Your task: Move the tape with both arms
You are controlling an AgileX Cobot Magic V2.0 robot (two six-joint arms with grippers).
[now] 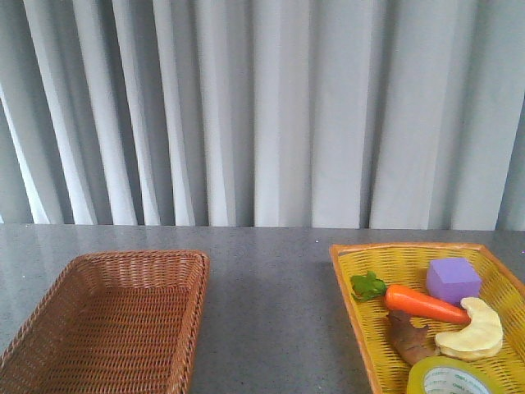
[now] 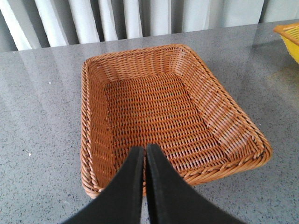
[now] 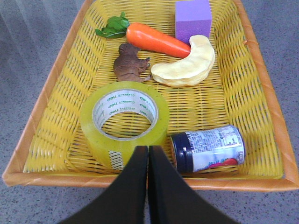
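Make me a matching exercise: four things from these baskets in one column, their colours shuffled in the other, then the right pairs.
Things:
1. tape
2. foam block
3. toy carrot
4. empty wicker basket

Colours:
A. purple
B. reddish brown
C. translucent yellow
D. orange with green leaves

Pairs: 1-C, 2-A, 3-D, 4-B

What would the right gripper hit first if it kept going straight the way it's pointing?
Most likely the tape, lying flat in the yellow basket just ahead of the right gripper, whose jaws are shut; depth is uncertain.
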